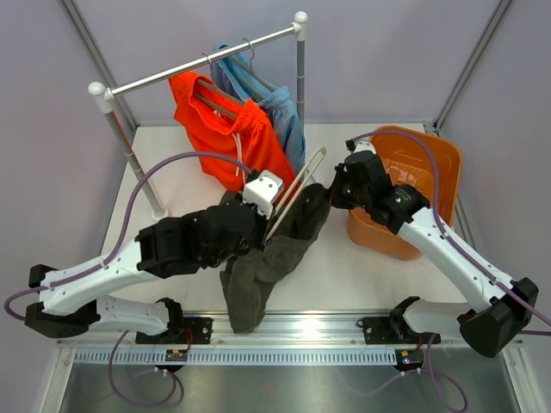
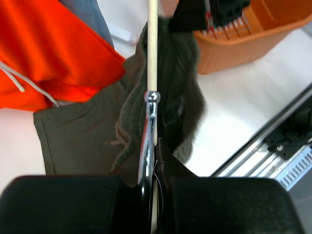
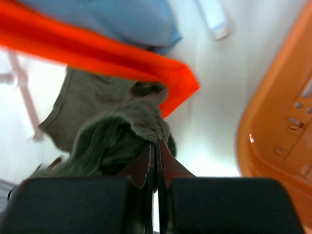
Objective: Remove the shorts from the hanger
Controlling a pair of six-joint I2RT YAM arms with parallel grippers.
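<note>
The dark olive-green shorts (image 1: 263,267) hang draped from a hanger (image 1: 297,194) with a pale wooden bar (image 2: 152,48) and a metal part, held over the table. My left gripper (image 1: 263,219) is shut on the hanger's lower end (image 2: 148,126). My right gripper (image 1: 331,196) is shut on a bunched edge of the olive shorts (image 3: 122,131), pinched at its fingertips (image 3: 157,144). The bright orange shorts (image 1: 228,129) and the light blue shorts (image 1: 275,107) hang on hangers from the rack behind.
A white rack with a metal rail (image 1: 207,60) stands at the back of the table. An orange plastic basket (image 1: 430,163) sits at the right, close behind my right gripper, and also shows in the right wrist view (image 3: 278,122). A rail (image 1: 293,323) runs along the near edge.
</note>
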